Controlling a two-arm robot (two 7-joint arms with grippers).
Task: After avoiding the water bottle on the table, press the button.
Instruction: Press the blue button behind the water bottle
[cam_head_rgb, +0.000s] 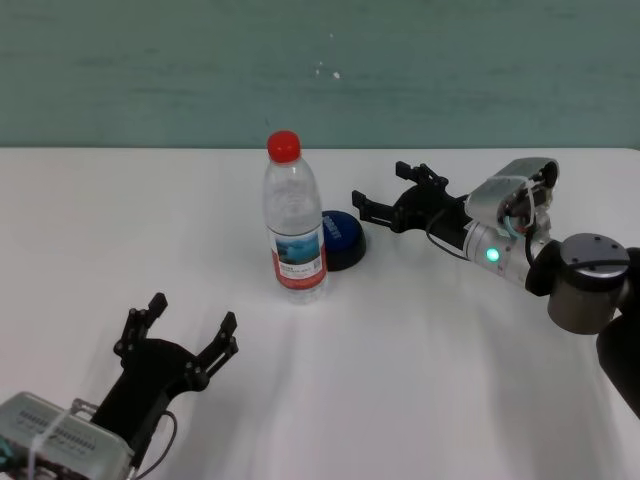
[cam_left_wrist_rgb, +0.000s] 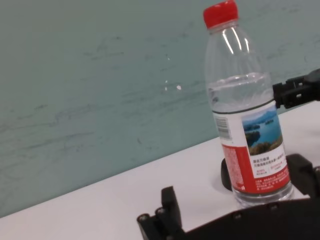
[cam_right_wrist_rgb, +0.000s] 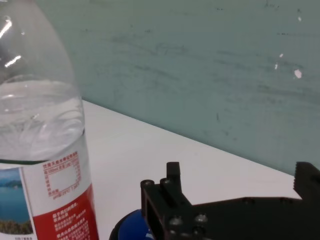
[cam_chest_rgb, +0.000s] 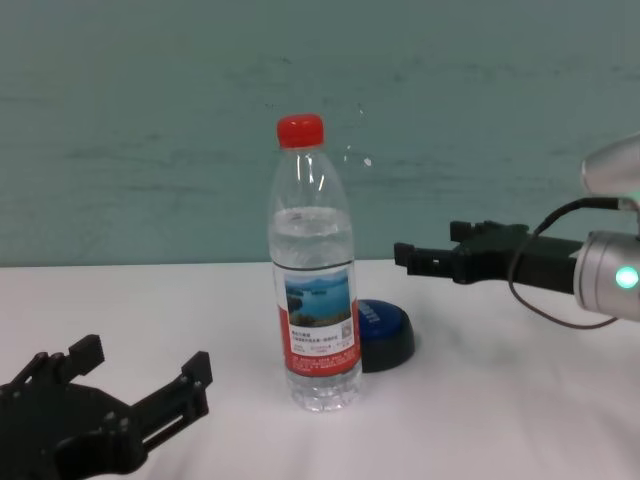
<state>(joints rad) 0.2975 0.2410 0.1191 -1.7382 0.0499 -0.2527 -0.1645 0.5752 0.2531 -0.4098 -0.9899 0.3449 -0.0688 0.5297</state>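
now the right gripper (cam_head_rgb: 385, 205), fingers apart, hovers just beyond the button (cam_head_rgb: 341, 238). drifting left while descending could topple the water bottle (cam_head_rgb: 294, 218). left gripper (cam_head_rgb: 192, 327) hovers open, nearer.

The head view looks down on the worktop (cam_head_rgb: 450, 380); the chest view looks level. Both wrist views see the bottle (cam_left_wrist_rgb: 247, 115) close.

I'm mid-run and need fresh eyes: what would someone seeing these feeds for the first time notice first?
The water bottle with its red cap, standing upright mid-table, and the blue button partly hidden behind it on the robot's right. Next, the right gripper, held in the air just right of the button and pointing toward the bottle. The left gripper hovers open near the table's front edge on the left, apart from both.
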